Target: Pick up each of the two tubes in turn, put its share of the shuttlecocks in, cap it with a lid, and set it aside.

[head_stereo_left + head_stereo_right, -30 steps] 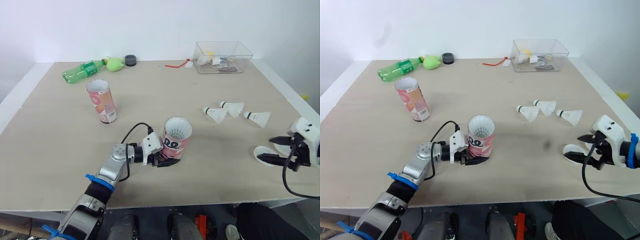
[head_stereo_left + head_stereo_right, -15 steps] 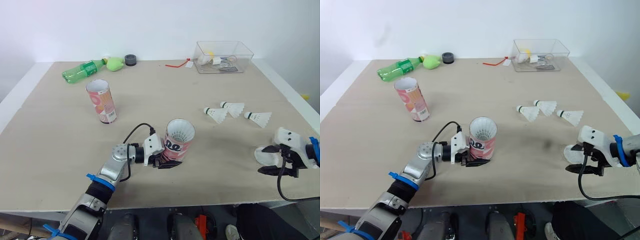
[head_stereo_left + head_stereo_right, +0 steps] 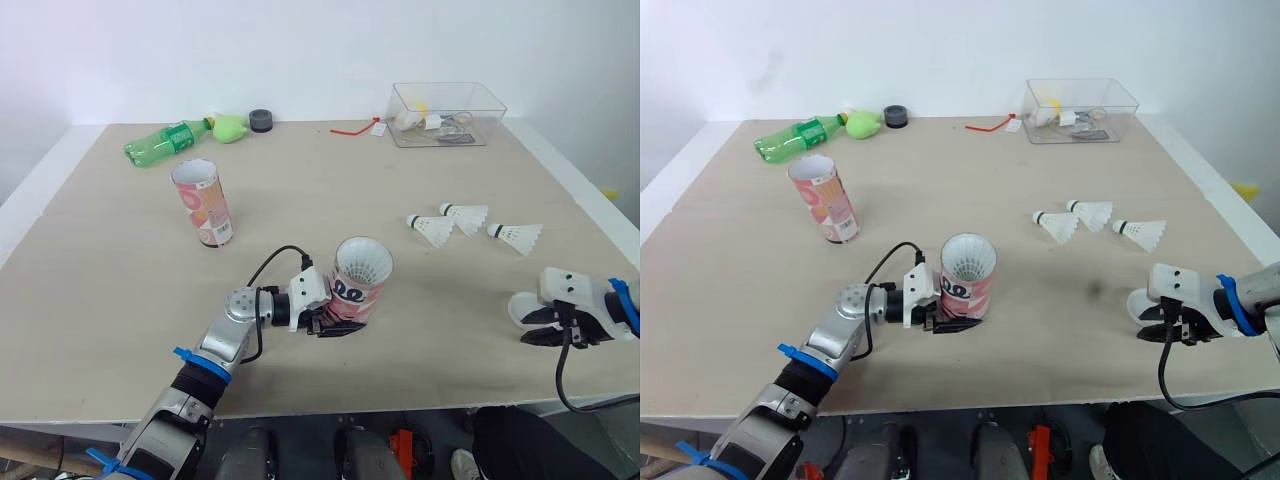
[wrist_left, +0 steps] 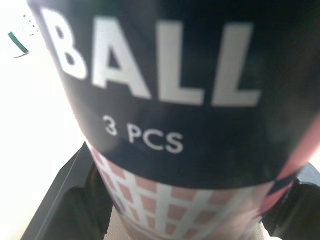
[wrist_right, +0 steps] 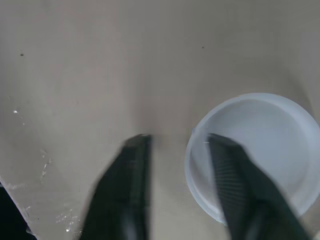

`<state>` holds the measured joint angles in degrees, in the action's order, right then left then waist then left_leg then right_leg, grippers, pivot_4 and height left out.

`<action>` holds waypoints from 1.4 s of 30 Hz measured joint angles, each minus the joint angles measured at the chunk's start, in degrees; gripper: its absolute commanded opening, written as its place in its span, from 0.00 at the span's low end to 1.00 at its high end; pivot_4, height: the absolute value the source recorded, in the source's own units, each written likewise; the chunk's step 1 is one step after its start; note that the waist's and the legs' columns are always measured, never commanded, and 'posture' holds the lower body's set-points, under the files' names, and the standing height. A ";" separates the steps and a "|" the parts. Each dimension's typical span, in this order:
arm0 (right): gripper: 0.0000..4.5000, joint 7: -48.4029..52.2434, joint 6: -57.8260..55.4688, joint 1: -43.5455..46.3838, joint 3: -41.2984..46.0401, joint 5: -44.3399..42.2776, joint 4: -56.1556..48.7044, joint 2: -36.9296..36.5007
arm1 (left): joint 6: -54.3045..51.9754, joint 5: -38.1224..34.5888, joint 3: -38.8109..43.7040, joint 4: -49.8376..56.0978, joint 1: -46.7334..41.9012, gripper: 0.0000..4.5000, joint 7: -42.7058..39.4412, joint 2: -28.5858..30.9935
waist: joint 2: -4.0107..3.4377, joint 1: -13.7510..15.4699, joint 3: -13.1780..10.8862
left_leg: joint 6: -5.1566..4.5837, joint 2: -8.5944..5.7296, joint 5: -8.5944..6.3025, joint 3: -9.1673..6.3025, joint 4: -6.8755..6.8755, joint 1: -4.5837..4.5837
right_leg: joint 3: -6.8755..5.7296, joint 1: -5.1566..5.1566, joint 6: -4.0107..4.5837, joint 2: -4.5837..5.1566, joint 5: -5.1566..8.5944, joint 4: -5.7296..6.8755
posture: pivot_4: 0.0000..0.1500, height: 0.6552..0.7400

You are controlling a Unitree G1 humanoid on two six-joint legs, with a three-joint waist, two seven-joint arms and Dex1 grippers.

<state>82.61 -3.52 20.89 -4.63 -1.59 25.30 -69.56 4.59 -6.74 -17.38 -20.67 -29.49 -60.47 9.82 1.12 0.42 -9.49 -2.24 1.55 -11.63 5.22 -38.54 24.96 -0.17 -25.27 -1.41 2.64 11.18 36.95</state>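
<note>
A pink tube (image 3: 358, 285) with a white inside stands near the table's middle, leaning slightly, and my left gripper (image 3: 330, 318) is shut on its base. In the left wrist view its dark "BALL 3 PCS" label (image 4: 165, 100) sits between the fingers (image 4: 65, 200). A second pink tube (image 3: 203, 202) stands upright, open, further back on the left. Three shuttlecocks (image 3: 466, 218) lie on the right. A white lid (image 3: 524, 306) lies near the right front edge. My right gripper (image 5: 180, 190) is low over it, straddling its rim (image 5: 192, 150), fingers apart.
Along the back edge lie a green bottle (image 3: 165, 142), a green object (image 3: 230, 128), a black round cap (image 3: 261, 120), a red strip (image 3: 355, 128) and a clear box (image 3: 445, 113) of small items. The right table edge (image 3: 590, 215) is close to the lid.
My right gripper has turned and come down onto the lid, and its fingers have narrowed. The left gripper has nudged the held tube slightly to the right.
</note>
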 measured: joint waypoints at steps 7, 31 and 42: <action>0.01 0.63 4.29 0.73 -0.27 1.92 1.46 -0.15 | -0.07 -0.01 0.00 -0.05 -0.02 0.72 0.43 -0.18 | 0.01 0.01 0.00 | 0.00 -0.01 0.00 -0.01 -0.01 0.00 | -0.01 0.02 0.00 0.01 0.00 0.00 | 1.00 1.00; 0.01 7.52 10.93 40.20 -11.23 -3.96 -12.15 2.89 | 6.48 0.68 1.94 -10.58 -4.73 0.72 5.44 -2.56 | -0.24 -0.04 -0.08 | 0.07 0.03 -0.07 0.12 0.05 0.03 | 0.07 -0.15 0.06 0.02 0.01 0.00 | 1.00 1.00; 0.01 7.58 25.00 52.75 -25.11 -6.58 -10.32 8.31 | -0.67 -1.22 3.27 -12.57 -8.43 0.72 3.52 -4.90 | -0.19 0.03 -0.11 | 0.06 -0.01 -0.16 0.06 0.05 0.12 | 0.03 -0.17 0.32 0.06 -0.07 0.00 | 1.00 1.00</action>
<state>90.20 21.48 73.64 -29.75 -8.17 14.98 -61.26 3.91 -7.96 -14.11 -33.23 -37.92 -56.95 4.92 0.93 0.45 -9.60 -2.18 1.55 -11.78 5.27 -38.48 25.09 -0.14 -25.43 -1.10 2.70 11.11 36.94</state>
